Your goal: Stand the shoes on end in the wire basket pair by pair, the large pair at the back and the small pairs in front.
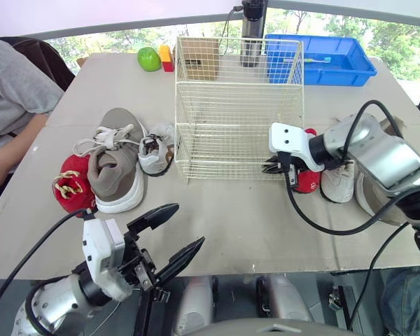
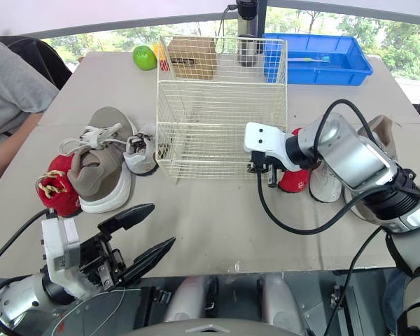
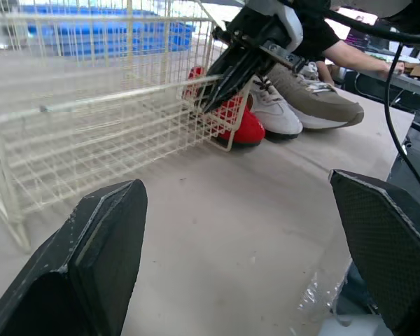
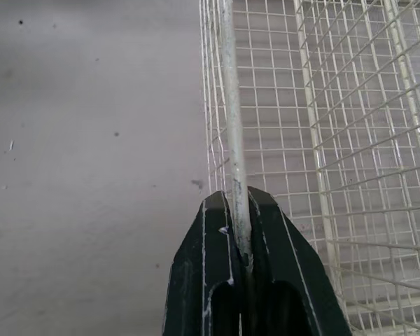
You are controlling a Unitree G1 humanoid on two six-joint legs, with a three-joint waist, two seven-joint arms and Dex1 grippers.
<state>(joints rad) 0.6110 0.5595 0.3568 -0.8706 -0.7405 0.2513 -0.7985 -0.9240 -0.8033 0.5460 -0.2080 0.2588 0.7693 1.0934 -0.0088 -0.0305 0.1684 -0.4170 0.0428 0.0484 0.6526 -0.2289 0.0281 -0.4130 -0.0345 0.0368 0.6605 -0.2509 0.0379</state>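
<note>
R gripper (image 1: 273,168) clamps wire basket (image 1: 231,119) at its near-right rim rod. L gripper (image 1: 189,224) gapes empty, well in front of basket. Best to shift basket slow w/ grip square, no twisting.

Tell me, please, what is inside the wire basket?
The wire basket is empty: its open mesh hides nothing, and the table shows through it. The right gripper is shut on one of its edge wires.

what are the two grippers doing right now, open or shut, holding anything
left gripper: open, holding nothing
right gripper: shut on an edge wire of the wire basket
</note>
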